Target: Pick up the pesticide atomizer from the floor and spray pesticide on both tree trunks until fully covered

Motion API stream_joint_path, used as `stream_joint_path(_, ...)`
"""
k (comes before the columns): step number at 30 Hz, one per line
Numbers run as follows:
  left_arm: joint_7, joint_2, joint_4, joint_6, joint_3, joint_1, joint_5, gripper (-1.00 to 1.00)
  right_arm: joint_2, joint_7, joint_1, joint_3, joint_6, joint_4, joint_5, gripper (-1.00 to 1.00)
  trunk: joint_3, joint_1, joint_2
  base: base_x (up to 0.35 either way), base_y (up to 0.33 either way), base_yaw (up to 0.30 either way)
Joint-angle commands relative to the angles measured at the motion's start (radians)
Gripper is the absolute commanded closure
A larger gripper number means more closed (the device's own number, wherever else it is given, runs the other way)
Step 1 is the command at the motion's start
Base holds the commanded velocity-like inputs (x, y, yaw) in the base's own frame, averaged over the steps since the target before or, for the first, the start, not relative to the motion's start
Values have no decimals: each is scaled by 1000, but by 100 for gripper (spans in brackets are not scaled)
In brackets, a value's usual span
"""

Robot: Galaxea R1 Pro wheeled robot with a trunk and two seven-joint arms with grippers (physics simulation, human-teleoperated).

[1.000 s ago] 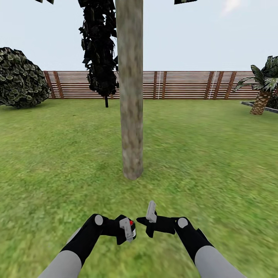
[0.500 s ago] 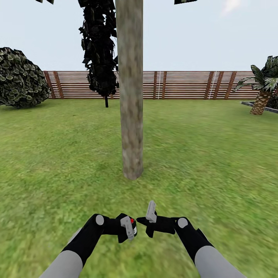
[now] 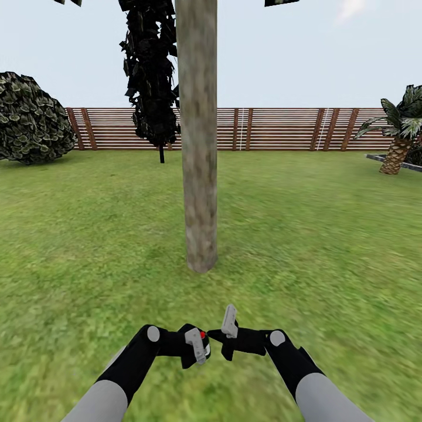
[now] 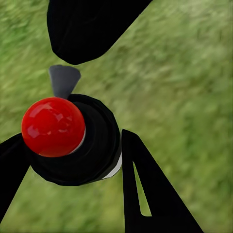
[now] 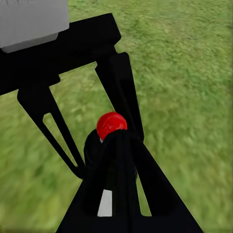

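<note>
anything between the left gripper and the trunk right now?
Head view: only bare lawn between the left gripper, shut on the atomizer, and the tree trunk. No white spray specks visible there.

Head view: we look forward and down over both arms, across the lawn (image 3: 328,234) to the fence (image 3: 281,129).
Left wrist view: we sit close above grass.
Right wrist view: likewise close, angled along the ground.
Shared: all three see the lawn.
</note>
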Motion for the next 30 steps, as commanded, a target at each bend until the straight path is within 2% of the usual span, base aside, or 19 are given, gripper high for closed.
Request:
stream_joint_path(1, 0, -1, 0, 0, 0, 0, 1, 100, 0, 0, 0, 0, 0, 0, 0, 100, 0, 0, 0, 0, 0, 0)
stream_joint_path(30, -7, -1, 1, -5, 0, 0, 4, 100, 0, 0, -1, 0, 0, -1, 0, 100, 0, 0, 0, 0, 0, 0)
